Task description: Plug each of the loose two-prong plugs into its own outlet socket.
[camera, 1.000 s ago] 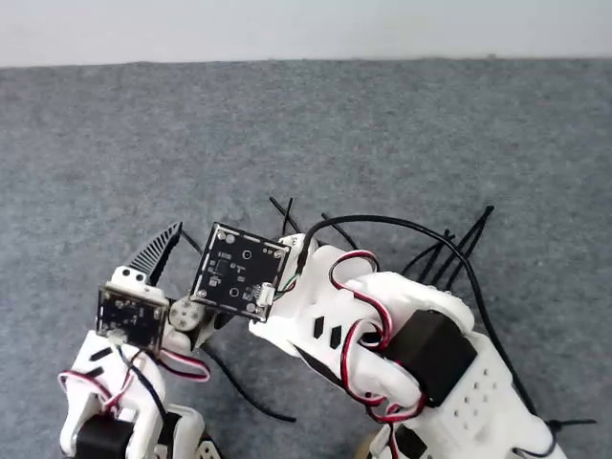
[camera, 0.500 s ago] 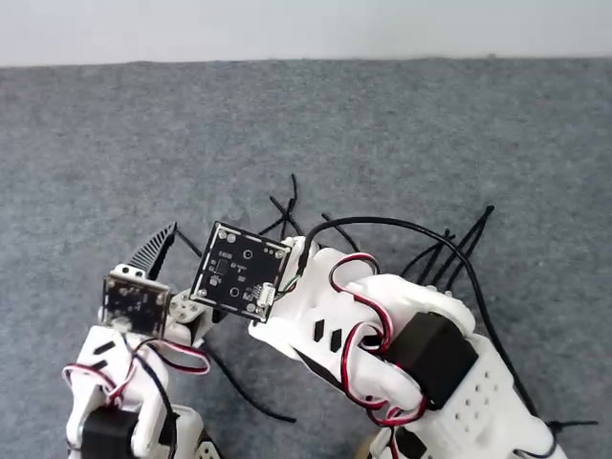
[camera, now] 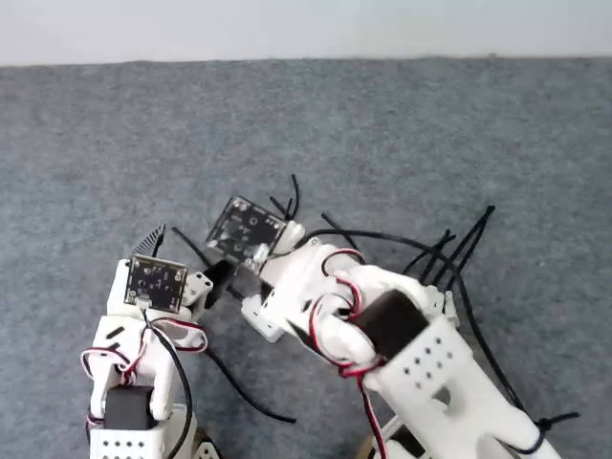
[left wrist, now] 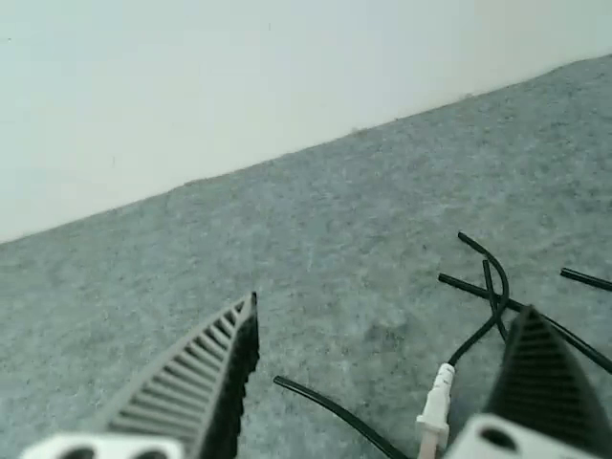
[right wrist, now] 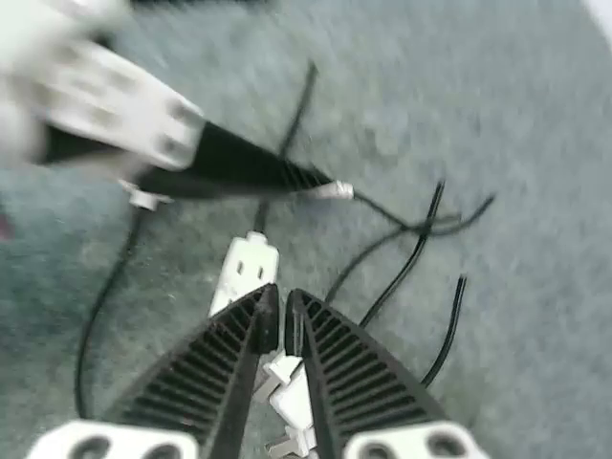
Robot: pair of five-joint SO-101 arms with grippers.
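Two grippers: left gripper spread wide, white two-prong plug on table beyond its fingers, near white outlet socket on far side from right gripper; right gripper pinched shut, nothing seen held, tips just over socket, socket's long axis along fingers; right arm nearer plug.

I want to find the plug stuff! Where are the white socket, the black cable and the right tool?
white socket (right wrist: 245, 271), right wrist view, its slotted face.
black cable (left wrist: 325, 409), left wrist view, near its loose end.
right tool (right wrist: 279, 293), right wrist view, between its fingertips.
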